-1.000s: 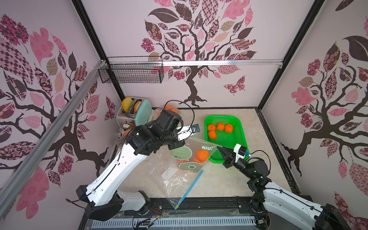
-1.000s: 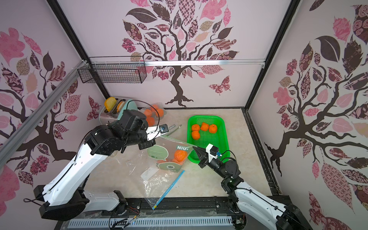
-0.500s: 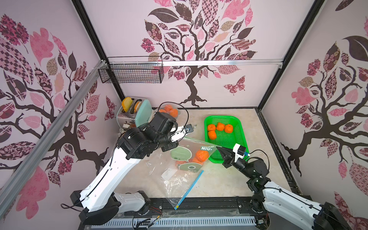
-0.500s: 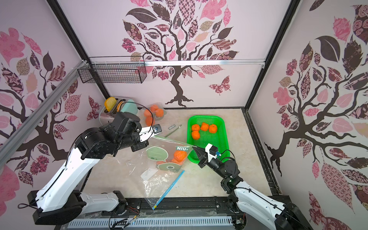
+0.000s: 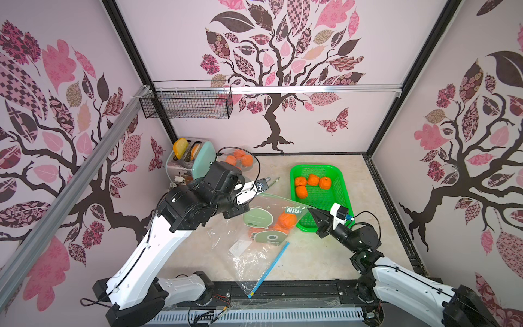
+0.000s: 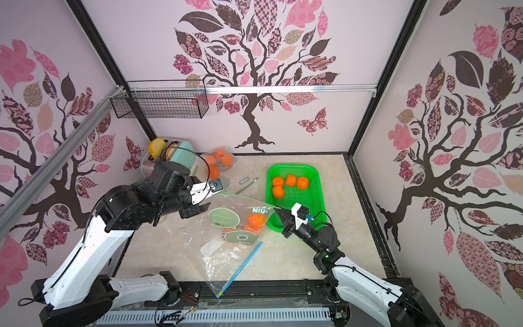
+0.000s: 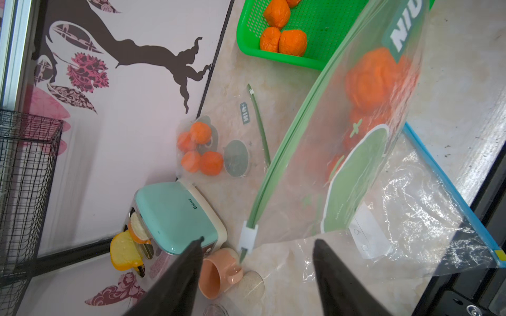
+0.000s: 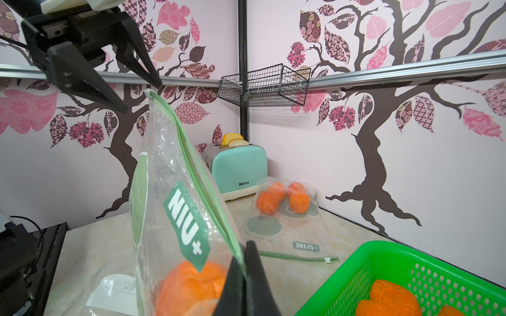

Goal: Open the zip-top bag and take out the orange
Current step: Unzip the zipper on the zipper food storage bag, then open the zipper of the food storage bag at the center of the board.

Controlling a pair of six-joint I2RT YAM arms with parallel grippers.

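The clear zip-top bag (image 5: 278,202) (image 6: 243,202) with a green zip strip and a "NIU+" label is held upright off the table. My right gripper (image 5: 311,211) (image 8: 243,251) is shut on the bag's top corner at the zip. An orange (image 5: 286,220) (image 8: 189,284) sits inside, low in the bag, with more orange behind it. The white slider (image 7: 248,238) (image 8: 147,92) is at the zip's far end. My left gripper (image 7: 259,240) (image 8: 141,97) stands open there, with the slider between its tips and touching neither.
A green basket (image 5: 339,175) with several oranges stands behind the right gripper. A second bag of oranges (image 5: 240,158) lies by the mint toaster (image 5: 201,158). A peach cup (image 7: 216,276) lies below the left gripper. An empty blue-zip bag (image 5: 268,269) lies at the front.
My left gripper moved left along the zip with its jaws shut, then opened and let go of the slider. The right gripper kept its hold on the bag's corner.
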